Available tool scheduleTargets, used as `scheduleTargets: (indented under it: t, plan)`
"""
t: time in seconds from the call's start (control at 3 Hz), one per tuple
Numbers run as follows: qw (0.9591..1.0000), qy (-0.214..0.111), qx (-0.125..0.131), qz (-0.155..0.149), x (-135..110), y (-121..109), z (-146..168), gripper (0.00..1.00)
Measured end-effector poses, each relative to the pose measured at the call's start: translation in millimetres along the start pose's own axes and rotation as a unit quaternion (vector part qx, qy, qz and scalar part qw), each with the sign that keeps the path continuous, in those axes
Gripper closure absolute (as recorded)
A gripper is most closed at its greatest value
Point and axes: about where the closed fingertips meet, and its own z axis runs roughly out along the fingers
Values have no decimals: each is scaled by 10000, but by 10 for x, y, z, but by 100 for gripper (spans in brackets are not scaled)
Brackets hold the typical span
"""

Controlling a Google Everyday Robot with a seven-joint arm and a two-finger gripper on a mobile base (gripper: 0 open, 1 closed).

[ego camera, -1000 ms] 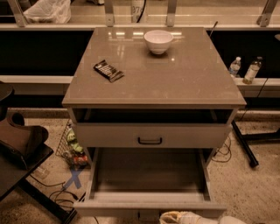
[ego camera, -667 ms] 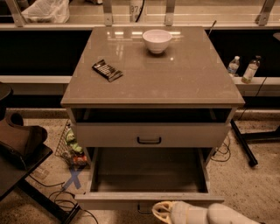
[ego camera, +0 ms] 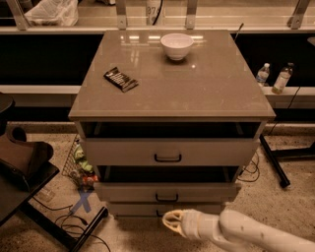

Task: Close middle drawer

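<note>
No text, brand or number can be read anywhere. The dark packet (ego camera: 121,79) on the bench (ego camera: 211,88), left of centre, carries pale print too faint to make out. The two bottles (ego camera: 263,74) at the right edge of the frame have labels, but nothing on them is legible. A pale container (ego camera: 153,10) at the top centre shows dark marks that cannot be told as letters or digits. The gripper (ego camera: 172,222), at the lower middle of the frame, bears no visible marking.

Dim amber light; tool (ego camera: 171,223) pale, bottom-centre
</note>
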Motion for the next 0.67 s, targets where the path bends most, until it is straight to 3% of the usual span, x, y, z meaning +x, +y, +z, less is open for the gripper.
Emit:
scheduleTargets:
  t: [0.33, 0.67]
  plan:
    - [9997, -79, 113, -176, 37, -758, 482, 100]
    - [9998, -82, 95, -171, 35, -733, 485, 100]
